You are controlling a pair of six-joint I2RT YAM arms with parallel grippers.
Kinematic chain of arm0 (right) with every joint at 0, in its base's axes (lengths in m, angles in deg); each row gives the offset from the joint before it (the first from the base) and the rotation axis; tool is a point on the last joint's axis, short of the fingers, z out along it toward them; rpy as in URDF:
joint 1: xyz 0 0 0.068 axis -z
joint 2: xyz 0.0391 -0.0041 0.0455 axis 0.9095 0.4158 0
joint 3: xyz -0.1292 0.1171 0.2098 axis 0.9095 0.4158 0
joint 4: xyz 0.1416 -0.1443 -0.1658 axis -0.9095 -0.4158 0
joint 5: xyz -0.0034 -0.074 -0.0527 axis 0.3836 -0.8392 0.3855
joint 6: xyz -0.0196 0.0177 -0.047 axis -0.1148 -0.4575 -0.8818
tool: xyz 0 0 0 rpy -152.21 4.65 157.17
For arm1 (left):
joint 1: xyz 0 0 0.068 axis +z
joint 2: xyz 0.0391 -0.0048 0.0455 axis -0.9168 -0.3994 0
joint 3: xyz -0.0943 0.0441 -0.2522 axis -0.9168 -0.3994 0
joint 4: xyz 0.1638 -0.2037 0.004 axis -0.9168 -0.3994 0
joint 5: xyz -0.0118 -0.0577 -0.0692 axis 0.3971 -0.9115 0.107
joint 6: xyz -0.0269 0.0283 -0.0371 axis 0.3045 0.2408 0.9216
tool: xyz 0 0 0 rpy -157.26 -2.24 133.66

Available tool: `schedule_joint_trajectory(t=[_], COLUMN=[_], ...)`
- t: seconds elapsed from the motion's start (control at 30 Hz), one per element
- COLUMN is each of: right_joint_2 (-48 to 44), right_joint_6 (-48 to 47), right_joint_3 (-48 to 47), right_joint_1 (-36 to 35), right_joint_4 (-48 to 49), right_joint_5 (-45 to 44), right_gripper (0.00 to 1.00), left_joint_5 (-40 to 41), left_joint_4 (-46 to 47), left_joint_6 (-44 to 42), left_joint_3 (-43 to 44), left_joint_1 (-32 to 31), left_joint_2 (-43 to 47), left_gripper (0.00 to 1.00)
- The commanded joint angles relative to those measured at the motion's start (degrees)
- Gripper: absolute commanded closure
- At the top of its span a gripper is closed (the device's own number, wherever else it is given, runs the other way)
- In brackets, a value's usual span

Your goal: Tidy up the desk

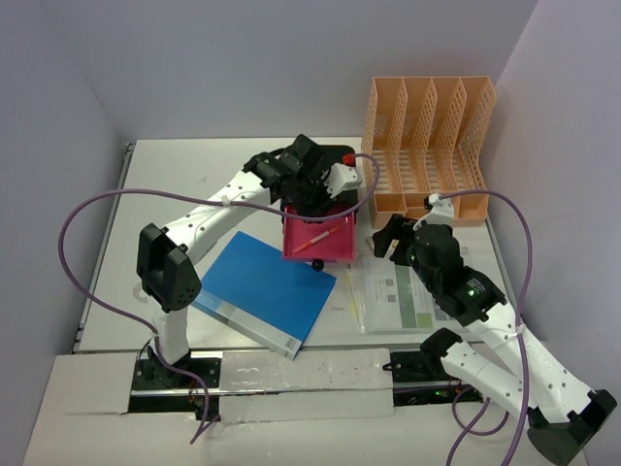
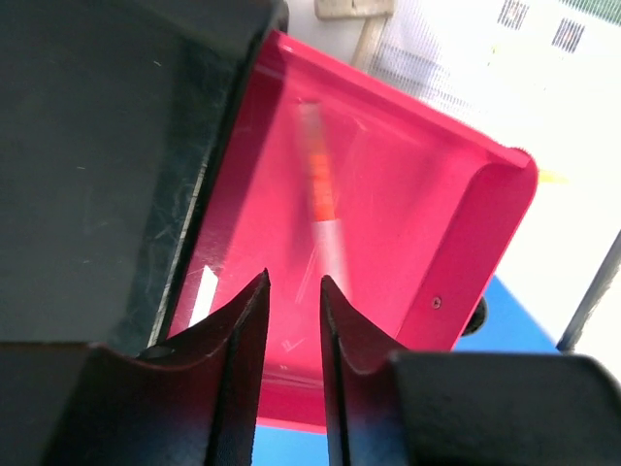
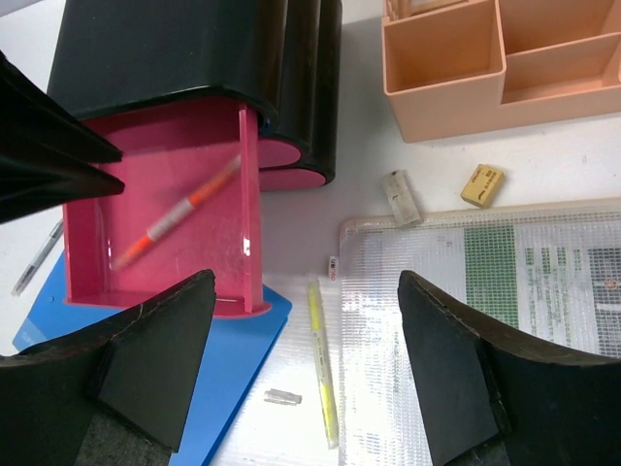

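Left hand (image 2: 294,282) narrowly parted over pink drawer (image 2: 408,214); desk (image 1: 175,165) underneath drawer.

A lab mock-up of an office — white partitions (image 1: 243,68) box in a desk (image 1: 194,170) bearing an orange file rack (image 1: 428,146).

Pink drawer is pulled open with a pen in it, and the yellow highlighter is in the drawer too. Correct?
Not quite. The drawer is open with the pen in it, but the highlighter is not inside. It lies on the desk beside the pouch, as the right wrist view shows.
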Motion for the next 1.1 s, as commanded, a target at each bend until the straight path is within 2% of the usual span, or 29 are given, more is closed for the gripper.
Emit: schedule_joint_trajectory(t=[0.0, 0.27, 0.47, 0.57, 0.67, 0.77, 0.87, 0.93, 0.97, 1.07], right_joint_2=[-0.6, 0.4, 1.4, 2.5, 1.8, 1.4, 2.3, 2.3, 1.8, 0.2], right_joint_6=[-0.3, 0.3, 0.0, 0.9, 2.1, 4.2, 7.1, 9.3, 10.7, 12.3], right_joint_3=[-0.5, -0.5, -1.3, -1.6, 0.3, 2.9, 5.4, 7.8, 8.7, 12.0], right_joint_1=[0.3, 0.3, 0.3, 0.3, 0.3, 0.6, 0.7, 0.7, 0.8, 0.8], right_joint_4=[0.3, 1.1, 0.5, -1.5, -2.2, -1.9, -0.7, 0.6, 1.9, 3.5], right_joint_5=[0.1, 1.6, 3.5, 3.5, 3.4, 3.8, 6.4, 9.1, 10.0, 11.3], right_gripper=[0.17, 0.17, 0.17, 0.18, 0.21, 0.25, 0.28, 0.28, 0.28, 0.24], left_joint_5=[0.0, 0.5, 3.5, -1.9, -8.8, -10.6, -10.9, -10.1, -9.1, 0.8], left_joint_4=[-0.9, -1.3, -3.7, -6.7, -10.1, -9.1, -7.8, -6.5, -4.9, 2.8], left_joint_6=[1.4, 1.9, 3.1, 4.9, 6.1, 4.6, 1.0, -1.6, -2.1, -3.4], left_joint_3=[4.9, 4.9, 10.4, 13.3, 12.6, 4.0, -9.3, -16.1, -21.3, -32.7], left_joint_1=[-0.4, -0.4, 0.3, 5.6, 18.1, 25.9, 35.5, 39.5, 42.0, 43.6], left_joint_2=[0.4, 1.3, 4.3, 6.5, 10.5, 16.8, 22.9, 24.9, 25.7, 26.3], left_gripper=[0.66, 0.65, 0.61, 0.59, 0.57, 0.53, 0.5, 0.49, 0.48, 0.47])
